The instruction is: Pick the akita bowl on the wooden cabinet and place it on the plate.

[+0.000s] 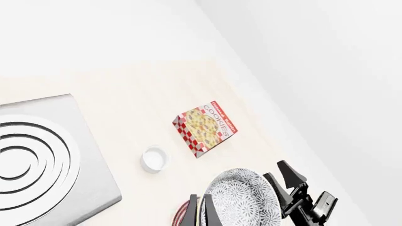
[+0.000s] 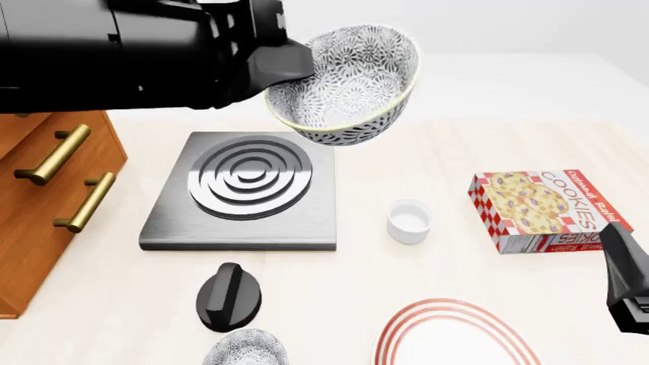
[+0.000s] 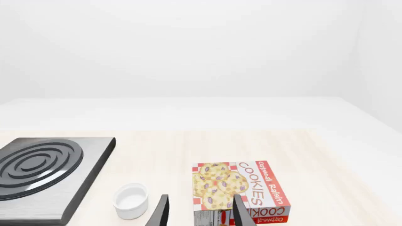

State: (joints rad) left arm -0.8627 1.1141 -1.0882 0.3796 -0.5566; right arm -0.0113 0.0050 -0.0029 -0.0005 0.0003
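Front view shows our left gripper (image 2: 289, 65) pinching the rim of the black-and-white speckled akita bowl (image 2: 350, 84), tilted high above the grey square burner (image 2: 243, 194). We risk it slipping before reaching the red-ringed white plate (image 2: 457, 338) at near right. Our right gripper (image 3: 199, 212) idles spread beside the cookie box (image 3: 236, 186).

Pale table (image 2: 121, 304): burner (image 2: 243, 190), cup (image 2: 409, 220), cookie box (image 2: 542, 209), plate (image 2: 457, 338).

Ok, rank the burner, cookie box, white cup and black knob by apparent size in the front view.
1. Burner, clearly largest.
2. Cookie box.
3. Black knob, though it sits nearer the camera, which may flatter it.
4. White cup, smallest.
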